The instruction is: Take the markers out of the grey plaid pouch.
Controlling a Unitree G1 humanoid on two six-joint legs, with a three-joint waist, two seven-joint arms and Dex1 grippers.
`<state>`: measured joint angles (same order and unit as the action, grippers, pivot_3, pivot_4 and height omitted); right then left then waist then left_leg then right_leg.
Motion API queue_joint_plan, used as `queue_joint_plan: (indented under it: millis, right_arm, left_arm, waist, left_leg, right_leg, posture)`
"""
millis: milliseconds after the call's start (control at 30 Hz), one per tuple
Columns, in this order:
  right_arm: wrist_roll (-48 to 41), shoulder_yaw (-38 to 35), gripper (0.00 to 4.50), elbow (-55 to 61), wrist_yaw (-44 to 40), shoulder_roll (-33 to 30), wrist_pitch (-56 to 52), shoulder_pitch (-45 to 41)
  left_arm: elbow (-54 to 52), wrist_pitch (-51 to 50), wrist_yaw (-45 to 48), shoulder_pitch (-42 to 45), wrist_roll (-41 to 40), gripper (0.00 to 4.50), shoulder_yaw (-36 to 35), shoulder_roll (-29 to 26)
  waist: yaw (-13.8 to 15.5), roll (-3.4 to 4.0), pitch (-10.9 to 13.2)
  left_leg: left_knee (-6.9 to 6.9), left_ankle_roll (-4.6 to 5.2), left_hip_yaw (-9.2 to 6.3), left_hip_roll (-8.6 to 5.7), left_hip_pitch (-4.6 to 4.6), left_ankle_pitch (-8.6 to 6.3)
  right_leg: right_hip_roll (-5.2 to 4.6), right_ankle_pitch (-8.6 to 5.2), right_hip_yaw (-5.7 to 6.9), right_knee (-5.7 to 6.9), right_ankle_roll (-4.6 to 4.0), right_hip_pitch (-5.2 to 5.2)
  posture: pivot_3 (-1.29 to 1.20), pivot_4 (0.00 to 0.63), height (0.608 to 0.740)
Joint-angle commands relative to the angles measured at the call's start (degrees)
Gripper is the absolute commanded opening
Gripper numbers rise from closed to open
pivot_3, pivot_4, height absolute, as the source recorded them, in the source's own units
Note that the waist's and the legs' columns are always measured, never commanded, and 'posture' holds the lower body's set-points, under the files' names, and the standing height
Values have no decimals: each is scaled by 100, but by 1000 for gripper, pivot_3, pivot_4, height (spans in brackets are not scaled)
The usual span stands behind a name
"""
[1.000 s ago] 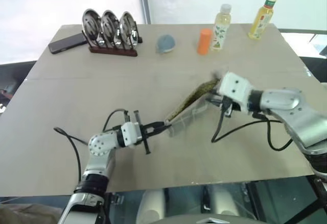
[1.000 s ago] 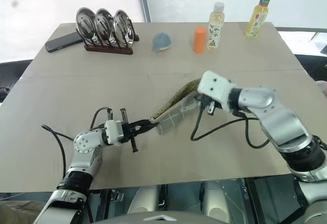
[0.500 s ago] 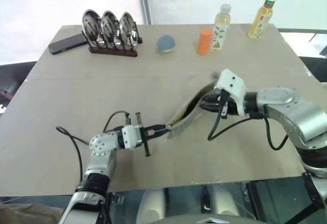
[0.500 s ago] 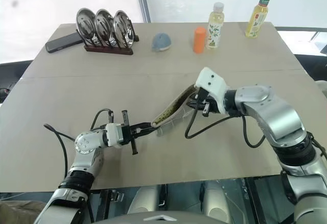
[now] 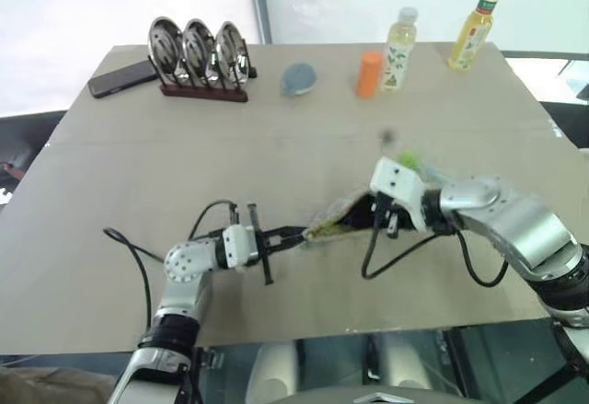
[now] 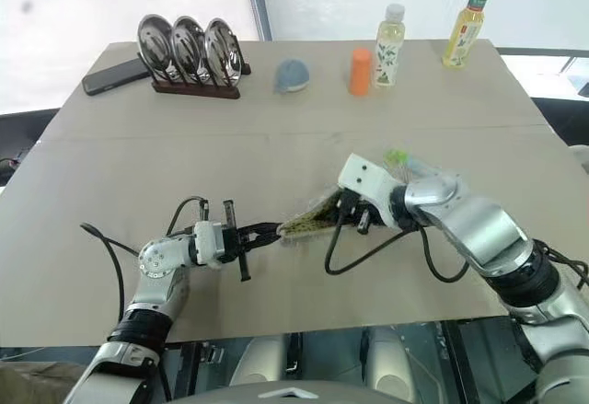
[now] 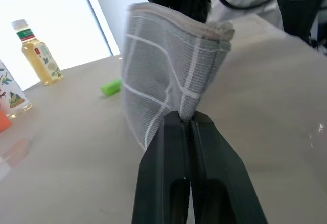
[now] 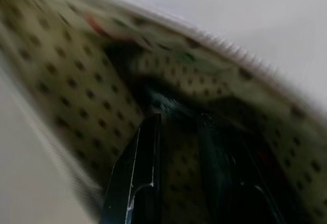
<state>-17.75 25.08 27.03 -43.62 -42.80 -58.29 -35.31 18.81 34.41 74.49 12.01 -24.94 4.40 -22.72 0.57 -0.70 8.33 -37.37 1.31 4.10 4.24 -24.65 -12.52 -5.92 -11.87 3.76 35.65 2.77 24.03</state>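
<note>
Pouch: the flat grey plaid fabric pouch (image 5: 339,221) hangs low over the tan table (image 5: 138,165), stretched between the two grippers near the table's front half.
Long axis: it runs from the left gripper across to the right gripper, rising slightly toward the right.
Left gripper: the left gripper (image 7: 185,124) has its two black fingers pressed together, pinching the closed end of the pouch; in the left wrist view the fabric stands up straight out of the fingertips.
Right gripper: the right gripper (image 8: 179,119) sits at the pouch's open mouth with its fingers a little apart and reaching inside the speckled lining; I cannot tell whether they pinch anything in there.
Green-capped marker: a marker with a bright green cap and pale barrel (image 5: 411,161) lies on the table, outside the pouch, just behind the right wrist.
Other marker: a reddish streak (image 8: 93,22) shows against the lining in the right wrist view; it may be the dark slim marker, but that is too blurred to say.
Key relation: whatever remains lies ahead of the right fingers, down the pouch toward the left gripper.
Nearer arm: the right, already in the mouth; the left serves as the anchor.
Next move, as I judge it: reach deeper along the axis, close, then draw back out.
</note>
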Motion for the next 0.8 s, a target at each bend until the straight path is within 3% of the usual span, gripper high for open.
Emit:
queue_joint_plan:
  millis: [33,133,233,400,800]
  right_arm:
    - [39,-109,1125,474,-466,-513,270,-52]
    - [-433,-499,1125,1053,-1023,-993,98,-190]
    - [-705,-691,1125,1373,-1212,-1184,-78,-350]
    - [11,75,1125,1264,-956,-1256,332,-74]
    - [1599,839,1125,278,-653,-654,1981,234]
  left_arm:
    - [-1068,-1928,-88,-263,-1492,0,-67,-26]
    - [-1948,-3880,-248,-374,-2786,0,-141,-257]
    - [-2146,-4772,-235,-437,-3083,0,-180,-425]
    - [-1283,-4017,42,-435,-1864,0,-155,-321]
    - [-709,-3478,477,-565,-1104,0,-285,-89]
  waist:
    - [-2,-3,2]
    - [-7,-16,19]
    - [-11,-15,20]
    - [-4,-27,14]
    - [4,-16,8]
  left_leg:
    - [0,0,-1,0,1,0]
    - [2,0,-11,2,-7,0]
    - [2,0,-13,2,-6,0]
    - [-1,-1,-8,1,1,0]
    - [-4,-1,-4,1,6,0]
  right_leg:
    - [0,0,0,0,1,0]
    - [2,-2,1,2,3,6]
    - [4,-13,1,1,21,7]
    - [5,-15,1,-1,22,3]
    - [3,-12,0,-1,19,5]
  posture:
    - [0,150,740]
    - [0,150,740]
    - [0,150,740]
    - [0,150,740]
    - [0,150,740]
